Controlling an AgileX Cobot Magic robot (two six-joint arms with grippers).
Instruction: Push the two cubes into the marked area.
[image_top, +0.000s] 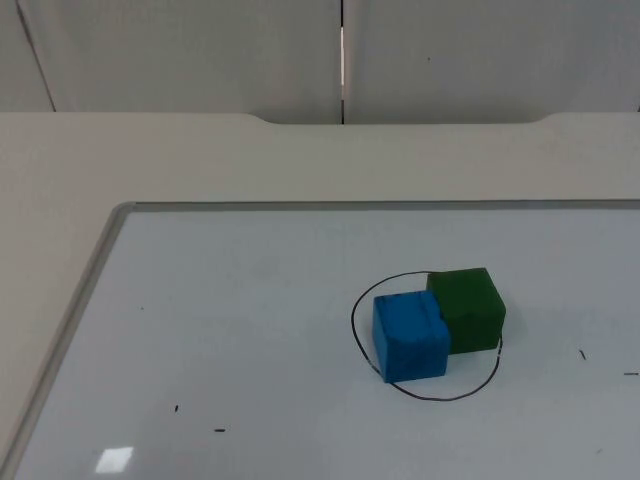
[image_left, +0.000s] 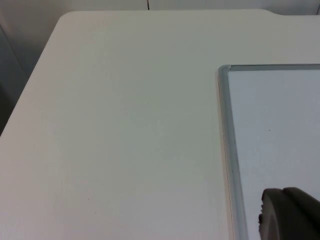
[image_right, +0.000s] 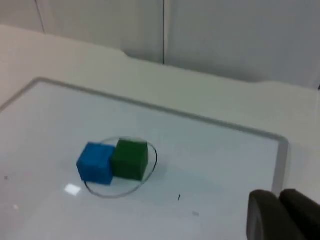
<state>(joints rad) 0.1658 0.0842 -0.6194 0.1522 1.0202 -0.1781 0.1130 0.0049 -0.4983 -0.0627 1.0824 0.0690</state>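
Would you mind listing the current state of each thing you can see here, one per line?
blue cube: upright on the whiteboard, inside the drawn loop, touching the green cube.
green cube: upright, pressed against the blue cube, its far edge at or slightly over the line.
marked area: hand-drawn black loop, holding both cubes.
whiteboard: lying flat on the table.
left gripper: above the whiteboard's corner, away from the cubes.
right gripper: raised, away from the cubes.
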